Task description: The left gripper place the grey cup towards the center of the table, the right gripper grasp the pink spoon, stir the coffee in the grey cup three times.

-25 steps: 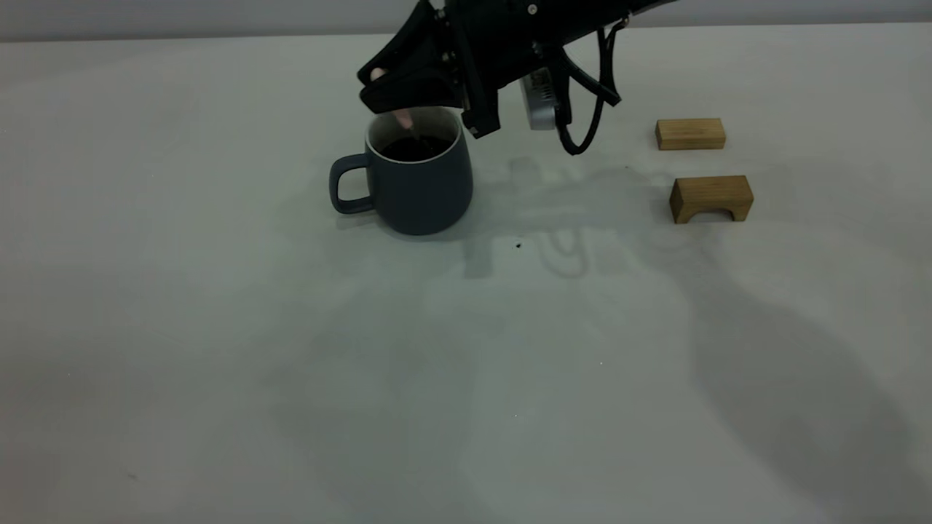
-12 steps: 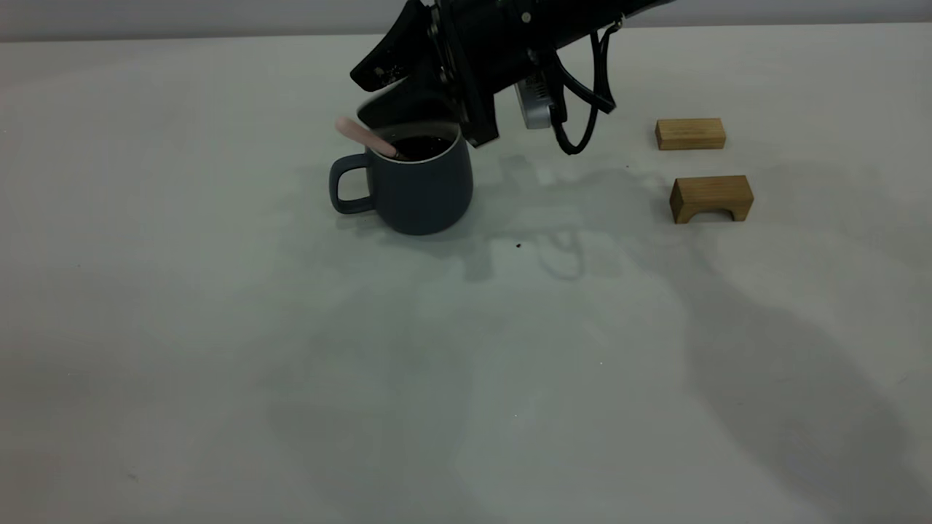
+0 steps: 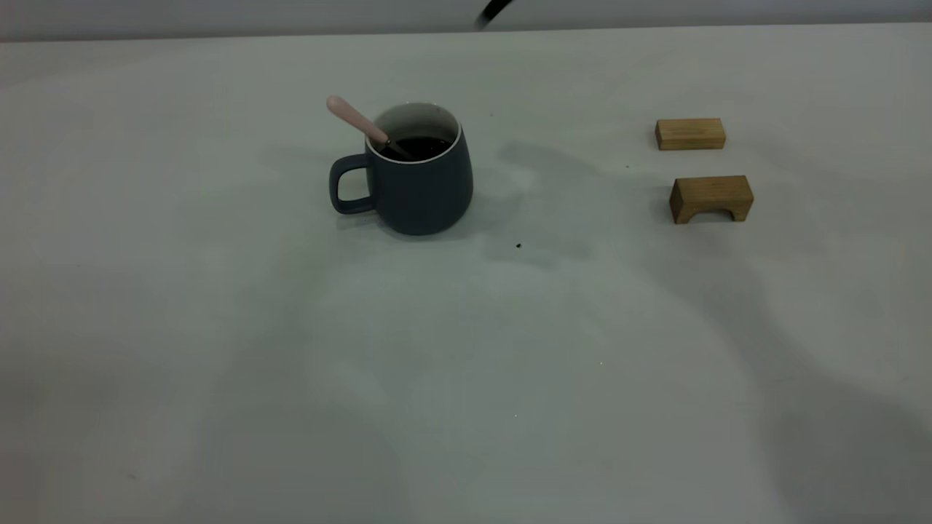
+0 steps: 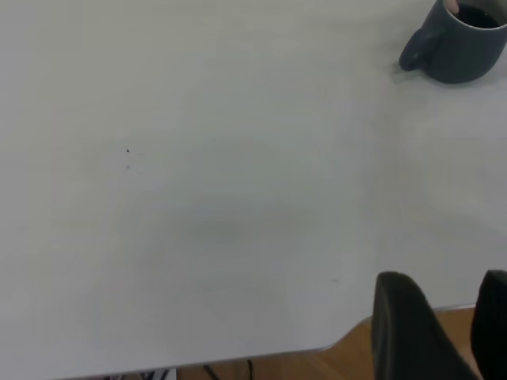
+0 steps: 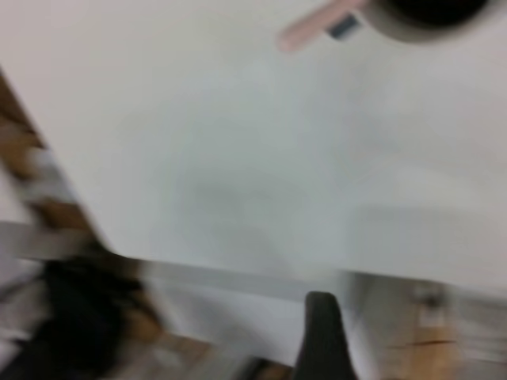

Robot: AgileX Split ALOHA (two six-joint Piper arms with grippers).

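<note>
The grey cup (image 3: 416,175) stands on the desk (image 3: 466,349) a little toward my left of the middle, its handle pointing to my left arm's side, and the pink spoon (image 3: 358,122) leans in it unheld — bowl down in the coffee (image 3: 416,148), pink handle slanting up over the rim on the handle side. Nothing of mine touches either one. My right tool (image 5: 326,340) is up and well away from the cup; only one dark finger shows in its wrist view, so I cannot tell whether it is open or closed. My left tool (image 4: 444,328) hangs out past the desk's edge, far from the cup, with its two fingers apart and nothing between them. I judge the stirring step to be over, or at least let go of: the spoon rests free in the cup. If more turns are owed, my right tool must come back down and take the pink handle — otherwise both arms only need to park. Two wooden blocks (image 3: 710,196) sit off to the right.
</note>
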